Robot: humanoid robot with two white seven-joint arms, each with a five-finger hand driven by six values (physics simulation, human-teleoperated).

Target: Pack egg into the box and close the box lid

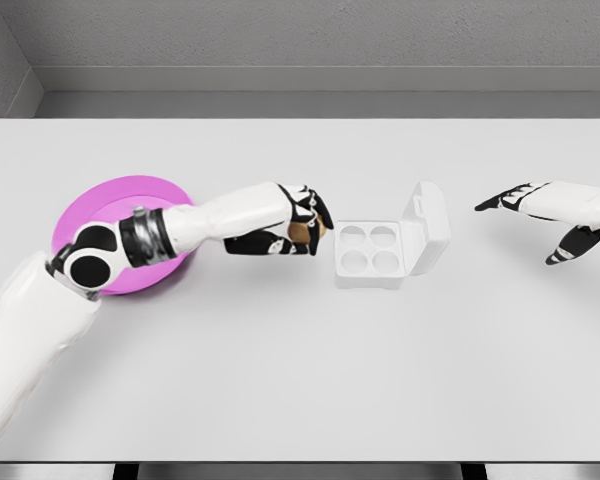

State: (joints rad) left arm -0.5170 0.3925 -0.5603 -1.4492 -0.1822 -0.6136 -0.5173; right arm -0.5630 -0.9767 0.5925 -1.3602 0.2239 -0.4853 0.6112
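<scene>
A white egg box [370, 254] lies open at the table's middle, showing several empty round cups, its lid [426, 227] tilted up on the right side. A brown egg [302, 233] is held in my left hand [302, 228], whose fingers are curled around it just left of the box's edge. My left arm reaches across a pink plate [120, 205]. My right hand [540, 222] hovers to the right of the lid, apart from it, with fingers spread and holding nothing.
The pink plate sits at the table's left, partly hidden under my left forearm. The grey-white table [300, 380] ends at a wall at the back and a front edge near the picture's bottom.
</scene>
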